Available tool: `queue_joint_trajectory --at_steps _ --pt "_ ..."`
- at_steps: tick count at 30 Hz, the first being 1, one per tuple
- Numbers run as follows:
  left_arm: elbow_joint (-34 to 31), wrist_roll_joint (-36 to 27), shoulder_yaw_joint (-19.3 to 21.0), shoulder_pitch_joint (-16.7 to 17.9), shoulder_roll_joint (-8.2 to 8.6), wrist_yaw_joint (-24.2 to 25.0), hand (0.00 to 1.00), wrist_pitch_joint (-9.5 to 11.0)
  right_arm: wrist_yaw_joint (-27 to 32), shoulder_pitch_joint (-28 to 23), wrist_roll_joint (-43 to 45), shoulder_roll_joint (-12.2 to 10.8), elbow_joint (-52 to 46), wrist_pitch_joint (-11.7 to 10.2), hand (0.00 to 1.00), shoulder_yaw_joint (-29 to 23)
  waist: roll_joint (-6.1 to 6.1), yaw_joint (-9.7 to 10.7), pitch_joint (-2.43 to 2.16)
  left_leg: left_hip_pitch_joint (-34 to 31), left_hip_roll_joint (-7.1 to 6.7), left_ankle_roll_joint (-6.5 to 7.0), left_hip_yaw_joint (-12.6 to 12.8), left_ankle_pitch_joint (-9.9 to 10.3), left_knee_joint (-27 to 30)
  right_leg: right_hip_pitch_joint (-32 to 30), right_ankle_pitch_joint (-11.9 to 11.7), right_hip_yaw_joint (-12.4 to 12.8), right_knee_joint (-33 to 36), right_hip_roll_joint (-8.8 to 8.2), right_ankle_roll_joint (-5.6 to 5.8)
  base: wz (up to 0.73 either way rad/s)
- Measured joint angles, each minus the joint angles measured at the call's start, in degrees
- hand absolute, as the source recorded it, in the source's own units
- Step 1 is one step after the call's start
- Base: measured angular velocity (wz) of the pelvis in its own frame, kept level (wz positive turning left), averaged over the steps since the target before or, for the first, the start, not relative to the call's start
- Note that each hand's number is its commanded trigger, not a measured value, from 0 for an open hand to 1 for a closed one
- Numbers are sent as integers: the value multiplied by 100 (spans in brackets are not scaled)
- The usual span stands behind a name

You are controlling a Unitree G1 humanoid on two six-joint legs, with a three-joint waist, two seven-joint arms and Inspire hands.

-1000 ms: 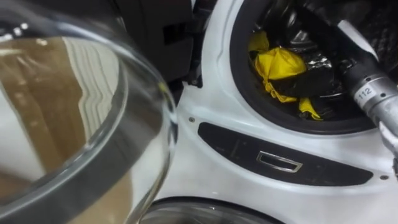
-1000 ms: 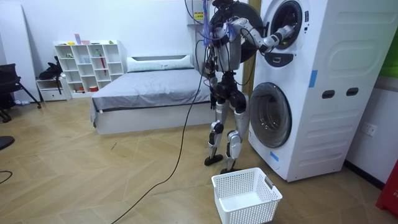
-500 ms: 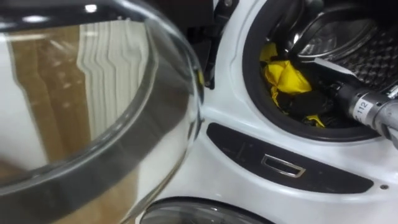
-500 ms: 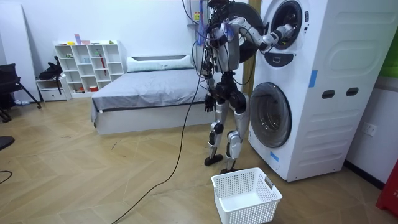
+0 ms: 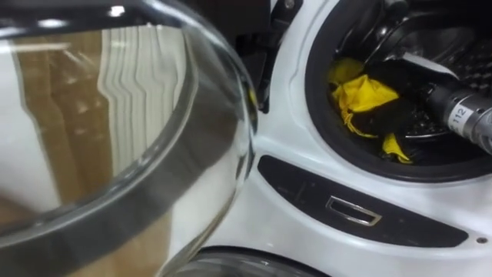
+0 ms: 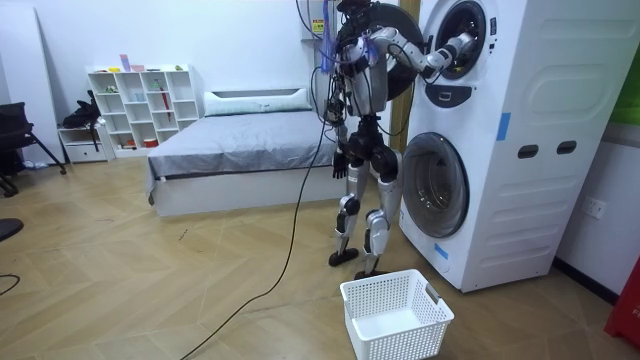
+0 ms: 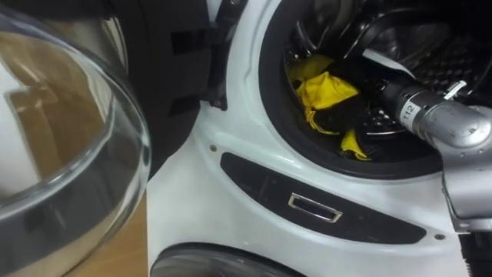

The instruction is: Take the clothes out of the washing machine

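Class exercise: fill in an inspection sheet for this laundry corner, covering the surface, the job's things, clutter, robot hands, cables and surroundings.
Surface: wooden floor, robot standing in front of the stacked washing machines.
Job's things: yellow cloth lying in the drum of the upper washing machine; its glass door is swung open.
Clutter: white basket on the floor in front of the lower machine, nothing seen inside.
Robot hands: right robot hand is inside the drum at the yellow cloth, grasp unclear; left robot hand hangs by the hip.
Cables: nothing seen besides the robot's own.
Surroundings: bed, white shelf unit, dark chair.
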State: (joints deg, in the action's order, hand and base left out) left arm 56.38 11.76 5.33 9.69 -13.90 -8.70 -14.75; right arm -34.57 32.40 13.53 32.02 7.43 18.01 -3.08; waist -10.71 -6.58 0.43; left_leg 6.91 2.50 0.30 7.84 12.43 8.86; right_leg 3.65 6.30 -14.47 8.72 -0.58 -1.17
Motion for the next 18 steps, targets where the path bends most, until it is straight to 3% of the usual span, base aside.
queue_joint_trajectory --at_steps 7,13,16,18 --pt "82 -65 6 -29 5 -138 0 97 105 -275 456 -3 -919 87 100 -17 5 43 2 -31 5 0 78 1 -29 -81 0 34 -3 9 0 -6" --pt "169 -132 133 144 58 -248 0 419 407 -964 638 -11 -2547 77 100 -211 80 254 1 -92 9 0 293 5 -73 -267 -3 208 -4 25 5 -15" --pt "310 -211 328 301 218 -315 0 570 480 -1786 89 -57 -3616 2 100 -682 250 373 -79 1 10 0 416 5 -65 -212 -3 343 -6 29 6 -18" --pt "404 -233 530 389 264 -325 0 721 504 -2216 -663 -197 -4151 -183 100 -997 347 648 -75 85 70 -1 474 5 -65 -132 -2 368 -9 44 6 -7"
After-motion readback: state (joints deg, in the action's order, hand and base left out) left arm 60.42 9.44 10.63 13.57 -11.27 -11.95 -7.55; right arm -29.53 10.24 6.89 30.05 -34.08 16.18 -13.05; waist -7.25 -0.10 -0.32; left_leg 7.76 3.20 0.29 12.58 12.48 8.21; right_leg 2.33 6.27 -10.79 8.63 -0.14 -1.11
